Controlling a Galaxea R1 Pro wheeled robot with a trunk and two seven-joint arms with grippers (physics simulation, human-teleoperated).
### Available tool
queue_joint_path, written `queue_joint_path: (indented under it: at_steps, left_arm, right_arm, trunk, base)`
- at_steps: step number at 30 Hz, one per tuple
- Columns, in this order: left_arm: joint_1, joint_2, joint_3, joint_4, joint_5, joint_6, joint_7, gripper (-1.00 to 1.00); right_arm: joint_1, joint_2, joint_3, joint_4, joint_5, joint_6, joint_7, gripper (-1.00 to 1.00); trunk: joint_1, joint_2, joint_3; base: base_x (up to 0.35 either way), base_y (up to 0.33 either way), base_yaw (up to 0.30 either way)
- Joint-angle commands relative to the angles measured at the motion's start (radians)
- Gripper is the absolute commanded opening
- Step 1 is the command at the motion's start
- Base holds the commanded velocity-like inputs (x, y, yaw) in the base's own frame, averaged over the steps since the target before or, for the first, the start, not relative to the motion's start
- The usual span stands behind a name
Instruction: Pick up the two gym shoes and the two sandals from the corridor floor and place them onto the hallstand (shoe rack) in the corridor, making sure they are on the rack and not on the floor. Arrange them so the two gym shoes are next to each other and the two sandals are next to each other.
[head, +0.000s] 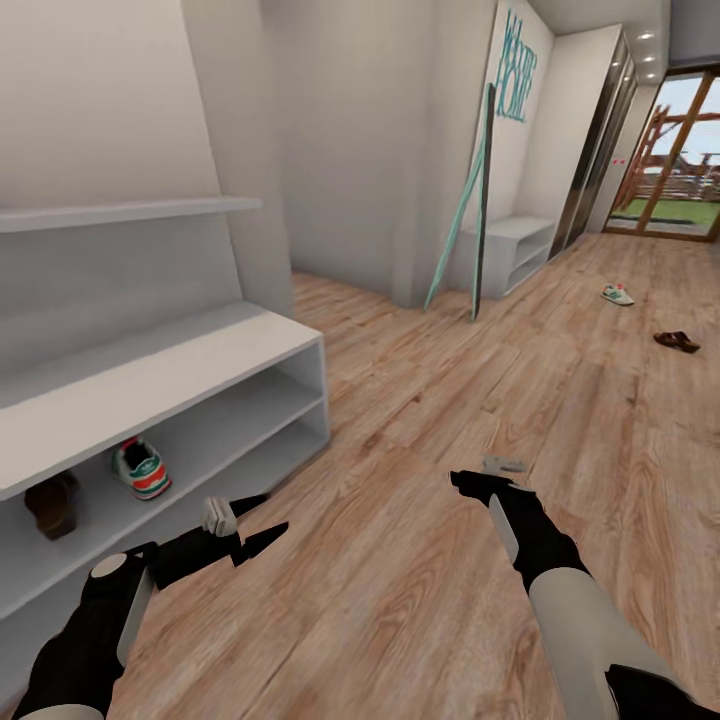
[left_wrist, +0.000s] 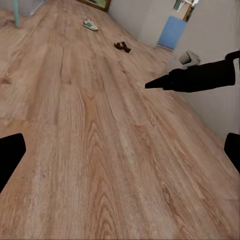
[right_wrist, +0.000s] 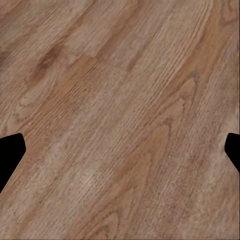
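The left pincer (head: 245, 525) hangs low over the floor (head: 400, 560) just in front of the hallstand (head: 180, 380), its two black fingers spread wide and holding nothing; the right pincer (head: 490, 478) hovers over bare planks to its right, and in its wrist view the fingertips (right_wrist: 10, 155) sit at opposite edges of the frame, so it too is wide and empty; in the left wrist view the left pincer's fingertips (left_wrist: 10, 155) stand just as far apart. Just beyond the left pincer, on the hallstand's upper open shelf, a gym shoe (head: 140, 468) lies heel outward, with a sandal (head: 52, 505) beside it further left on the same shelf, the two apart; the bench top above them is bare white; a stepped upper shelf (head: 130, 212) juts from the back panel. Well beyond both pincers, far down the corridor, the second sandal (head: 677, 341) lies on the floor, and past it the second gym shoe (head: 617, 294), near but not touching; behind them a low white bench (head: 515, 250) stands against the wall beside a tall wardrobe (head: 680, 150).
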Motion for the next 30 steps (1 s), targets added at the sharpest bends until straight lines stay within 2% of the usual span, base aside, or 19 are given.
queue_joint_path:
  at_steps: [1,30]
  left_arm:
    - [0.0,0.0,0.001,-0.001,0.001,0.011,-0.005,1.0]
    - [0.0,-0.002,0.001,-0.001,0.002,0.011,-0.004,1.0]
  right_arm:
    - [-0.001,0.001,-0.004,-0.002,0.005,0.005,0.0,1.0]
    - [-0.001,0.001,-0.004,-0.001,0.006,0.005,0.0,1.0]
  trunk:
    - [0.0,0.0,0.0]
    - [0.0,0.0,0.005]
  base:
    - [0.194,0.0,-0.227]
    - [0.305,-0.127,-0.285]
